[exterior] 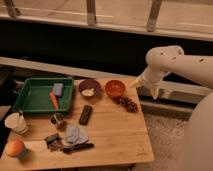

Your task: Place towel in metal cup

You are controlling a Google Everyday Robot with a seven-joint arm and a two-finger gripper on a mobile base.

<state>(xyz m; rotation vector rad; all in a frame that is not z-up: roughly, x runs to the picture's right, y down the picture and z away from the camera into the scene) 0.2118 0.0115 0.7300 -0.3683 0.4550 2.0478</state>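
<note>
The towel (pixel 76 134), a small wrinkled pale blue-grey cloth, lies on the wooden table (pixel 115 135) near its front left. Just up and left of it stands the metal cup (pixel 58 120), short and shiny with a dark inside. A black remote (pixel 85 114) lies to the right of the cup. My gripper (pixel 154 90) hangs at the end of the white arm, past the table's back right corner and far from both towel and cup. It is open and holds nothing.
A green tray (pixel 30 102) at the back left holds a blue-grey sponge (pixel 58 89) and an orange carrot (pixel 53 100). Behind the remote sit a purple bowl (pixel 89 88), an orange bowl (pixel 115 88) and a dark cluster (pixel 129 104). A white paper cup (pixel 16 123), an orange fruit (pixel 15 148) and dark utensils (pixel 67 146) line the front left.
</note>
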